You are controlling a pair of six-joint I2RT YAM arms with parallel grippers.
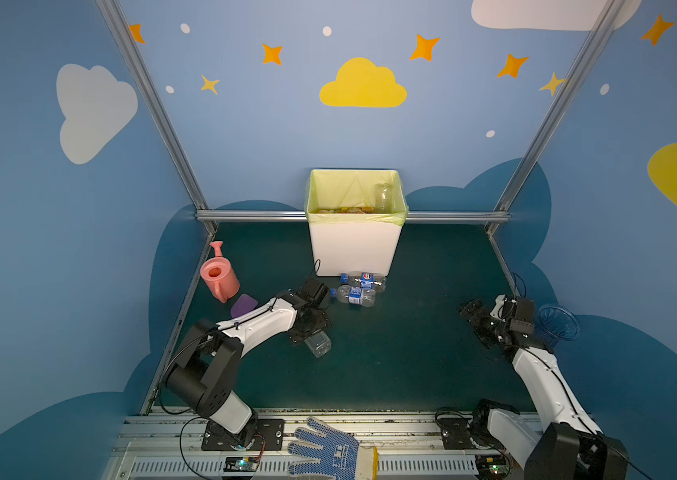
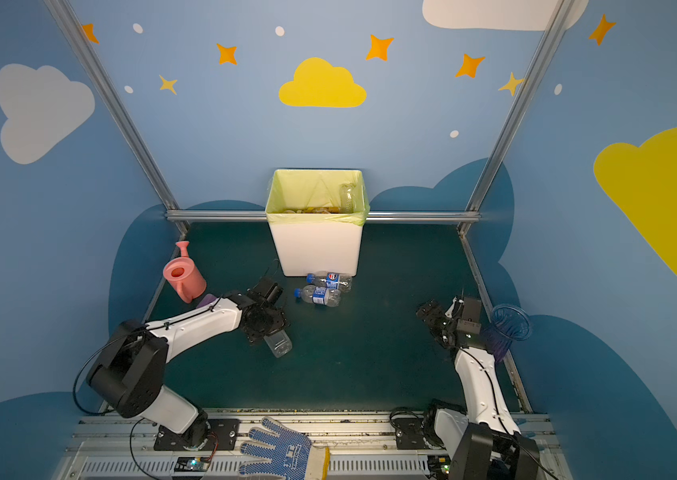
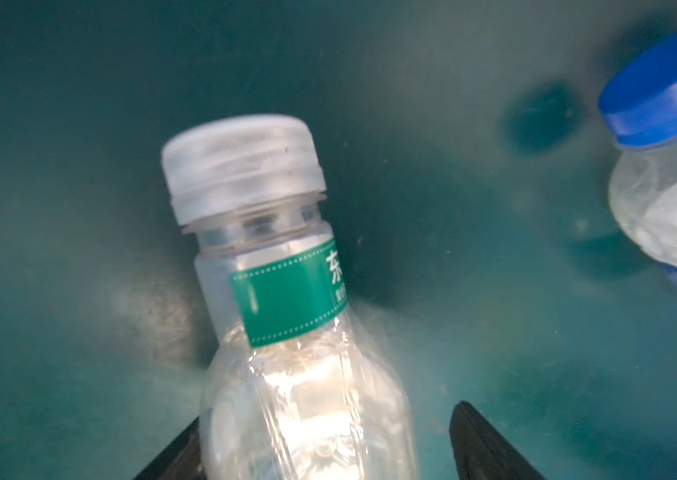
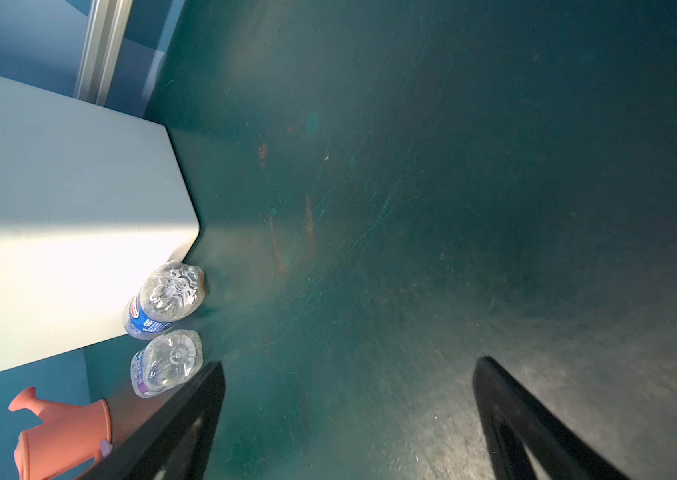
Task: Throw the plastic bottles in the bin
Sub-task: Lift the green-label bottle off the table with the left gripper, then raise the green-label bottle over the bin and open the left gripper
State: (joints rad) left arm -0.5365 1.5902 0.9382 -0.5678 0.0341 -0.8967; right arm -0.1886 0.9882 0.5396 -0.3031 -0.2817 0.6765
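A clear bottle [image 3: 286,291] with a white cap and green label lies on the green mat, seen in both top views [image 1: 318,343] [image 2: 278,343]. My left gripper [image 3: 328,415] is open around its body: one finger touches it and the other stands apart. Two blue-capped bottles [image 1: 363,280] [image 1: 355,295] lie at the foot of the white bin [image 1: 353,249]; one shows in the left wrist view [image 3: 669,187]. Another clear bottle [image 1: 383,197] stands inside the bin. My right gripper [image 4: 349,363] hangs open and empty over bare mat at the right [image 1: 473,316].
A pink watering can [image 1: 218,274] and a purple scoop [image 1: 243,304] sit at the left edge behind my left arm. A clear blue cup [image 1: 559,322] stands beside my right wrist. A blue-dotted glove [image 1: 328,451] lies on the front rail.
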